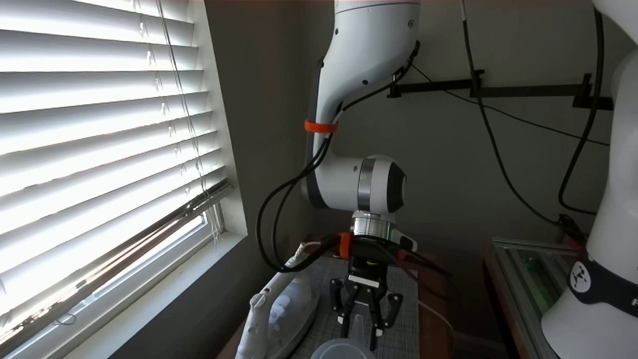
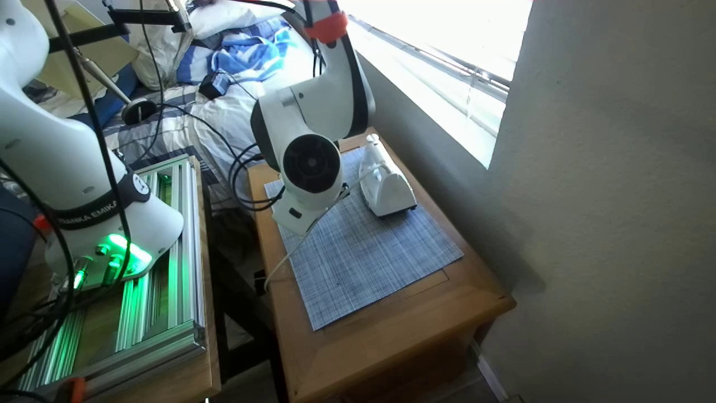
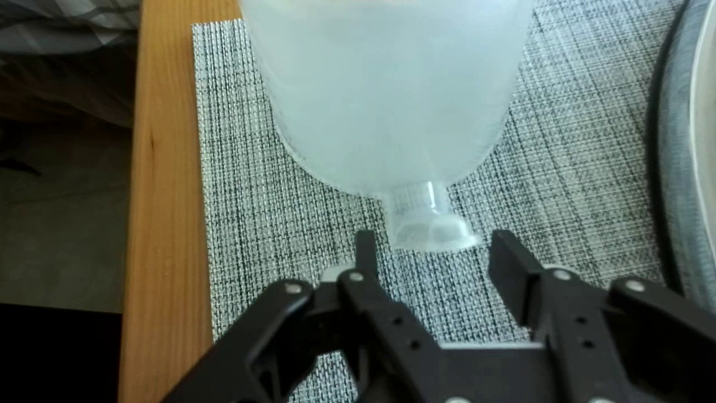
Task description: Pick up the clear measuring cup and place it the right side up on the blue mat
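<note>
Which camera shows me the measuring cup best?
The wrist view: the measuring cup is largest there, handle included, though cropped on top. An exterior view catches part, cut by the bottom edge; where the arm apparently blocks an exterior view, none shows.

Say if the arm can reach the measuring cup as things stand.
Likely yes: the tool stands open and nothing visibly blocks the clear measuring cup, whose narrow end shows between the fingers in the wrist view.
</note>
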You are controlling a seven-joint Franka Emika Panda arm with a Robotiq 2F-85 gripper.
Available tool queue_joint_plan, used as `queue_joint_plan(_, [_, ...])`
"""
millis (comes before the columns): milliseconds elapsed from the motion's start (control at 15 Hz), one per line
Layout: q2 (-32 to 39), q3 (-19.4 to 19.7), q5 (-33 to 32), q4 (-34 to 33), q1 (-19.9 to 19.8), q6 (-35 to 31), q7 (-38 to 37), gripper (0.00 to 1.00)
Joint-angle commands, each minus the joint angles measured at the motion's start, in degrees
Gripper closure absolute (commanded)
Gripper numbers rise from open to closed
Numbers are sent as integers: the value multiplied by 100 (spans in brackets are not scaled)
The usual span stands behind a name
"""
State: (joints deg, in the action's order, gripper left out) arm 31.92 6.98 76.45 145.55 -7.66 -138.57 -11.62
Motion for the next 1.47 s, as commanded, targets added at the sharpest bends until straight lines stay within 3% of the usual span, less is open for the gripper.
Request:
queue_joint_plan(0, [114, 51, 219, -142, -53, 171, 242, 32])
queue_joint_plan(67, [117, 49, 224, -154, -54, 174, 246, 26])
queue_joint_plan(267, [124, 43, 206, -198, -52, 225, 251, 25])
queue_joint_plan(467, [134, 42, 183, -243, -26, 233, 242, 33])
queue_joint_plan(533, [137, 41, 175, -255, -21, 243, 242, 38])
queue_joint_plan(667, [148, 46, 167, -263, -14, 237, 246, 62])
queue_joint_plan(1000, [60, 74, 150, -199, -10, 213, 244, 97])
queue_joint_plan(1400, [-311, 178, 9, 54, 80, 93, 63, 94])
